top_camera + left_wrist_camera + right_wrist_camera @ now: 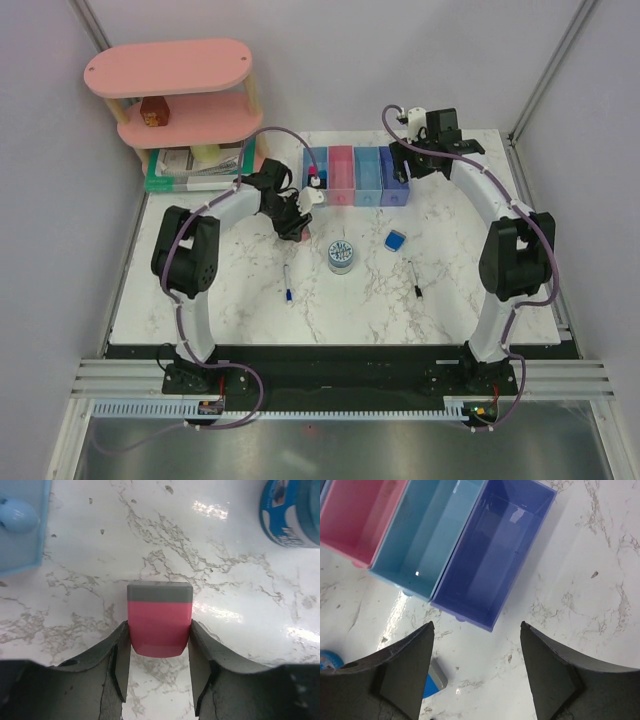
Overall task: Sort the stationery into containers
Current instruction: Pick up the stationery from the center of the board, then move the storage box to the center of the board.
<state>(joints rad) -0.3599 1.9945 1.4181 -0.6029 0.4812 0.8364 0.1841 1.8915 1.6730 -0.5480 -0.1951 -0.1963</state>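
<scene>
My left gripper (292, 222) (159, 630) is shut on the pink eraser (160, 625), which has a grey band at its far end, low over the marble table left of the round blue-white tin (341, 255) (292, 512). My right gripper (412, 165) (476, 627) is open and empty, above the darker blue bin (394, 178) (492, 555). The row of bins runs light blue (318, 172), pink (341, 175) (360, 515), light blue (368, 175) (427, 535), darker blue. The blue block (395, 240) (432, 682), the white pen with blue cap (287, 283) and the thin black pen (414, 279) lie on the table.
A dark item shows in the leftmost light-blue bin (20, 530); I cannot tell what it is. A large pink tiered shelf (170, 95) holding a red-brown box (153, 112) stands at the back left over a green-edged stack of books (195, 170).
</scene>
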